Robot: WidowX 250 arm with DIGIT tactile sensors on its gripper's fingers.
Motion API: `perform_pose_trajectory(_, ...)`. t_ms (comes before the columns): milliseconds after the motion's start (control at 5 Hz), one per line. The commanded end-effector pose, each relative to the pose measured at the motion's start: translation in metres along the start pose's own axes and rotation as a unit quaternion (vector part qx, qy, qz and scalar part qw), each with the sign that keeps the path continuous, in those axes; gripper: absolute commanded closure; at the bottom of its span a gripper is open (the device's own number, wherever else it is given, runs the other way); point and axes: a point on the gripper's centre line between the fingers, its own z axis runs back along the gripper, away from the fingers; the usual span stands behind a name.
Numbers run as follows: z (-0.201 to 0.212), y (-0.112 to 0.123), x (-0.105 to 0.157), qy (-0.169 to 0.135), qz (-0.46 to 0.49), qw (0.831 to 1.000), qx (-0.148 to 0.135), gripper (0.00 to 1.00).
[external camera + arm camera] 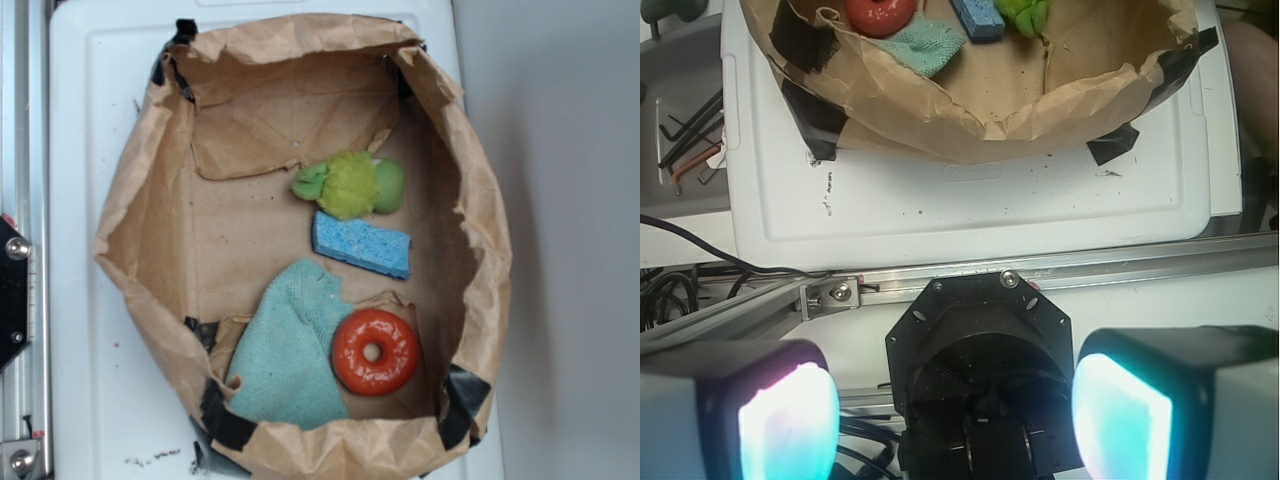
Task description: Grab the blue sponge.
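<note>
In the exterior view, the blue sponge (362, 244) is seen lying flat on the floor of the paper bag (130, 200), just beside the plush toy (352, 184) and near the orange ring (375, 351); no gripper is shown there.

In the wrist view, the gripper (955, 410) is seen spread apart and empty, with the sponge far ahead of it, well apart. The sponge is judged light, soft and compressible; it is best pinched across its short width.

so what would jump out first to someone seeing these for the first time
Probably the crumpled brown paper bin filling the white tray, with four bright things on its floor: an orange ring at the near right, a teal cloth beside it, the blue sponge mid-floor and a yellow-green plush toy just behind. In the wrist view, the tool sits open, far from the bin.
</note>
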Motion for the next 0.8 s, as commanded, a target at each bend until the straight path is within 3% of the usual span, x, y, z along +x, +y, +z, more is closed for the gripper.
perform_pose_trajectory(0,0.000,0.000,0.000,0.000,0.000,1.000,0.000,0.00)
perform_pose_trajectory(200,-0.028,0.008,0.047,-0.006,-0.009,1.000,0.009,0.00)
perform_pose_trajectory(600,-0.060,0.033,0.121,-0.043,-0.017,0.999,-0.027,0.00)
